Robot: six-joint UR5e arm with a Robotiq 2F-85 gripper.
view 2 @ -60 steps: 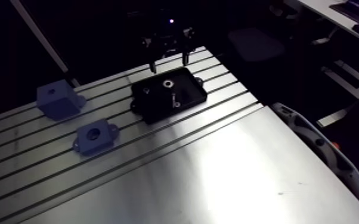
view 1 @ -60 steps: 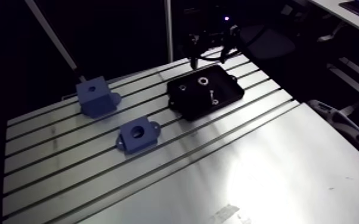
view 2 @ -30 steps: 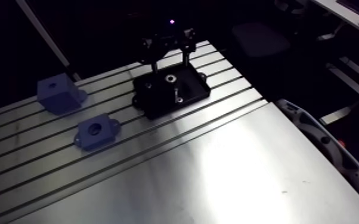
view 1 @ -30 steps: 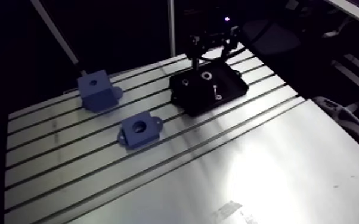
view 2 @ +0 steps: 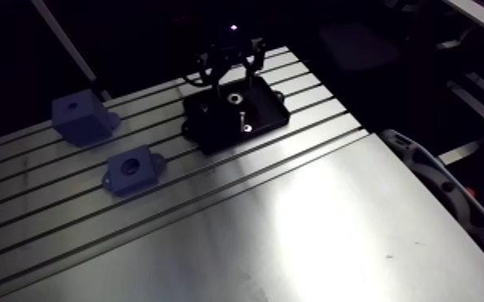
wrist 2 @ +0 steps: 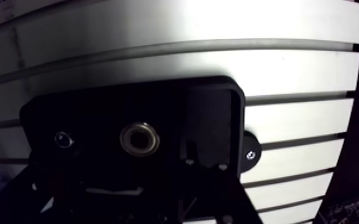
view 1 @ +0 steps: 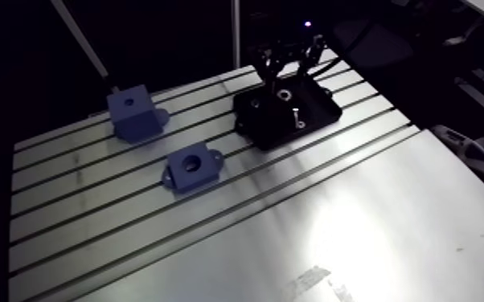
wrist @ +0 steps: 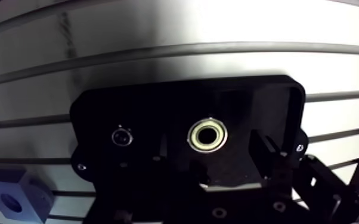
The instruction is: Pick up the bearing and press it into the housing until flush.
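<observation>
1. The gripper hovers low over the black tray, its two fingers spread apart and holding nothing.
2. The bearing lies flat in the tray, in the gap between the fingers, and neither seems to touch it.
3. It looks like a small steel ring: stiff, dense, smooth and probably slippery. It is best gripped squarely across the outer rim.
4. The blue housing sits on the desk, well off to the gripper's side.

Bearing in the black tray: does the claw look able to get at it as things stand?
Probably yes. The claw is open and straddles the bearing, which lies uncovered in the tray; nothing shows between claw and bearing.
</observation>
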